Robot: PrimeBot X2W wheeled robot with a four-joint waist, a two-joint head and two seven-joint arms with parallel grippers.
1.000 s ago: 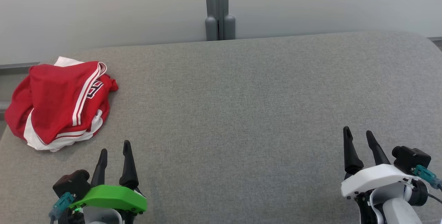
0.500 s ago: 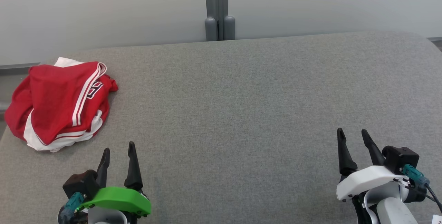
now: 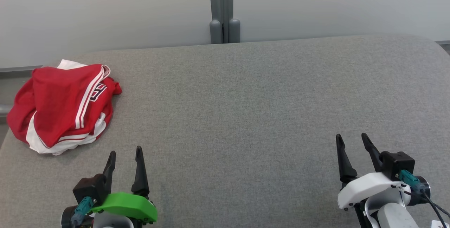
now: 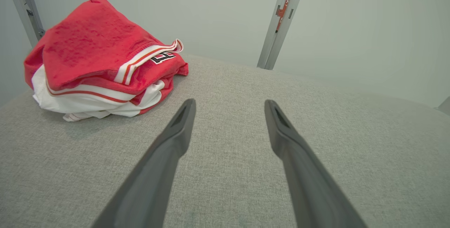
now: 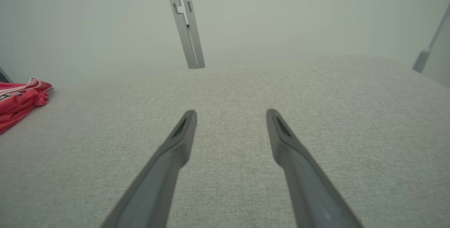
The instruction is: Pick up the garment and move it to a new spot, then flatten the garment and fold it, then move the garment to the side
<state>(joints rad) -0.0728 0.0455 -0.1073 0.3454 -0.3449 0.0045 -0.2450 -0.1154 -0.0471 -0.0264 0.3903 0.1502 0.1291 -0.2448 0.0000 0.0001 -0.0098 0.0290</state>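
Red garment (image 3: 59,108) bunched at left, long axis seemingly front-to-back, left gripper (image 3: 125,150) and right gripper (image 3: 351,135) spread

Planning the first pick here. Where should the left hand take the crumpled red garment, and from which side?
Probably the raised red top fold of the garment, from above on its near side, with the left hand. The heap bunches highest there; its white edges lie flat on the cushion.

The green-capped left gripper (image 3: 126,149) sits near left, its two dark fingers (image 3: 140,171) spread apart, pointing far and holding nothing. The white-capped right gripper (image 3: 351,135) sits near right, likewise parted and empty, angled slightly left.
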